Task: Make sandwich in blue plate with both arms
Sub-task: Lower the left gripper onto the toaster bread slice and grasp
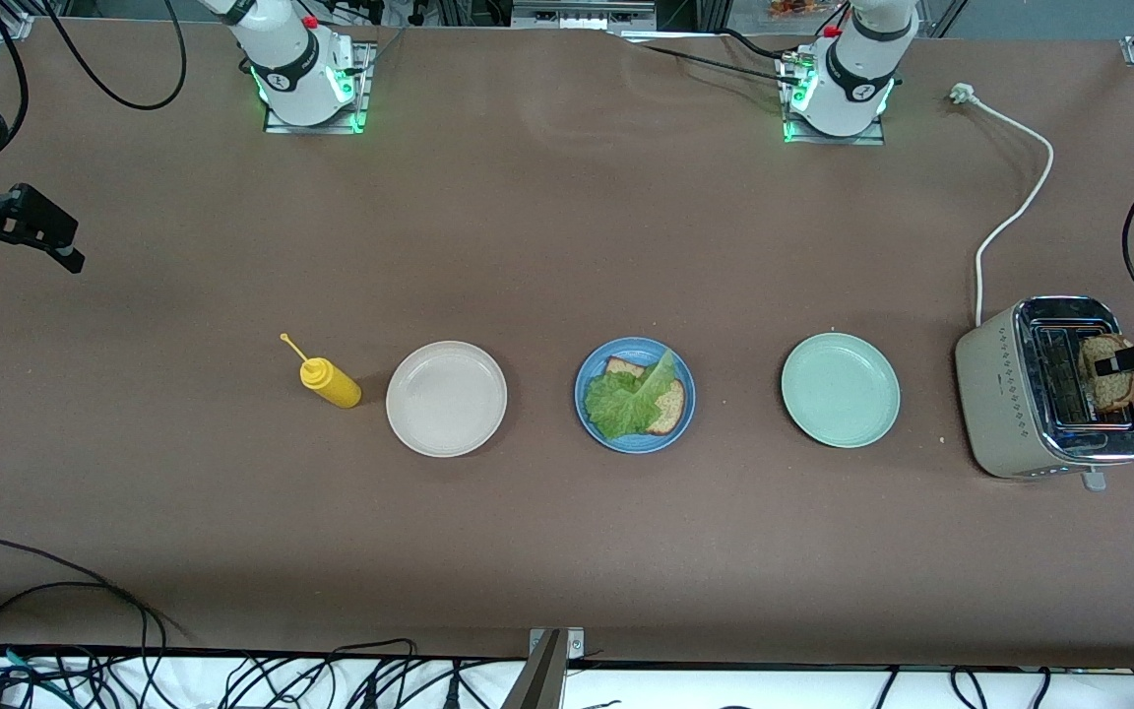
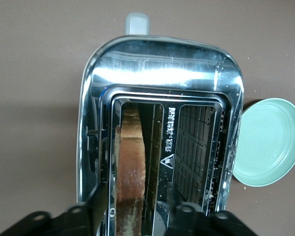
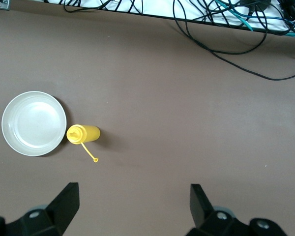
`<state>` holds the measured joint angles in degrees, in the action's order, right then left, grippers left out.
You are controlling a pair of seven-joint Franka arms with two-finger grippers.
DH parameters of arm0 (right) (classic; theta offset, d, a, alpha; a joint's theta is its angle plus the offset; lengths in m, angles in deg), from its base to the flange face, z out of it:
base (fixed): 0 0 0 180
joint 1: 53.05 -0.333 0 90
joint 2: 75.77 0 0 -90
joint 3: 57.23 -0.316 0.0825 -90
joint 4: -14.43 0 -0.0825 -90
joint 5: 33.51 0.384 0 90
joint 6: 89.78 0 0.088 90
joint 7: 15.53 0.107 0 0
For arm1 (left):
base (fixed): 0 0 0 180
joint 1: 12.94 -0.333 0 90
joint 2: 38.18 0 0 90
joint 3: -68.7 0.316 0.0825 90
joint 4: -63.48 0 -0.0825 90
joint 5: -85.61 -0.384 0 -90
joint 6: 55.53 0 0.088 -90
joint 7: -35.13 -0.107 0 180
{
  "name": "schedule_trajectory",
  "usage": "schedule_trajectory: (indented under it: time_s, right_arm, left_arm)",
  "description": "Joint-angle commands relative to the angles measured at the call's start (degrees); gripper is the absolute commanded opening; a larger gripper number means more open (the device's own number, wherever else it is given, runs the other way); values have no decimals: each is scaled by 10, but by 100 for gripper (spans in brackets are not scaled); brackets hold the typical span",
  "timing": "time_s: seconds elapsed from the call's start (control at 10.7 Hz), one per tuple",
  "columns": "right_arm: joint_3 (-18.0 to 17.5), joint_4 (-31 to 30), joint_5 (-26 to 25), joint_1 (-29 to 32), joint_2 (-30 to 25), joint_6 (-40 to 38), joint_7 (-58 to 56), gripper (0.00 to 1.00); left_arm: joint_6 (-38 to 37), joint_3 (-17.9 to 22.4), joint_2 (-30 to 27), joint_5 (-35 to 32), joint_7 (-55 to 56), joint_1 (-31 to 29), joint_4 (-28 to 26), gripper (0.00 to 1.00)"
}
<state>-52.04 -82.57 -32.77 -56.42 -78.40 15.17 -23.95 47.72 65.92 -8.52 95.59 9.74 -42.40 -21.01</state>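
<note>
The blue plate [image 1: 638, 445] sits mid-table with a bread slice [image 1: 670, 406] on it and a green lettuce leaf [image 1: 626, 399] lying over that slice. A second bread slice [image 1: 1108, 389] [image 2: 130, 152] stands upright in one slot of the toaster [image 1: 995, 394] [image 2: 162, 69] at the left arm's end. My left gripper [image 1: 1113, 369] [image 2: 136, 196] hangs over that slot, a finger on each side of the slice, with gaps showing between fingers and bread. My right gripper [image 1: 21, 246] [image 3: 133, 189] waits open and empty above the table at the right arm's end.
A pale green plate [image 1: 840, 389] [image 2: 268, 142] lies between the toaster and the blue plate. A beige-white plate [image 1: 446, 398] [image 3: 34, 123] and a yellow squeeze bottle [image 1: 333, 384] [image 3: 84, 133] lie toward the right arm's end. The toaster's white cord [image 1: 1020, 197] runs toward the left arm's base.
</note>
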Motion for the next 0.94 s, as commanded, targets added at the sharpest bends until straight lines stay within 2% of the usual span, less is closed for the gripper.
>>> schedule_trajectory:
  time_s: [0.0,0.84]
  right_arm:
    - [8,15,-6,0,3,-14,2,100]
    - [8,18,-7,0,4,-14,1,100]
  left_arm:
    - [-13,-4,-12,10,3,-4,-2,1]
    - [-16,-8,-39,-11,-2,-3,5,0]
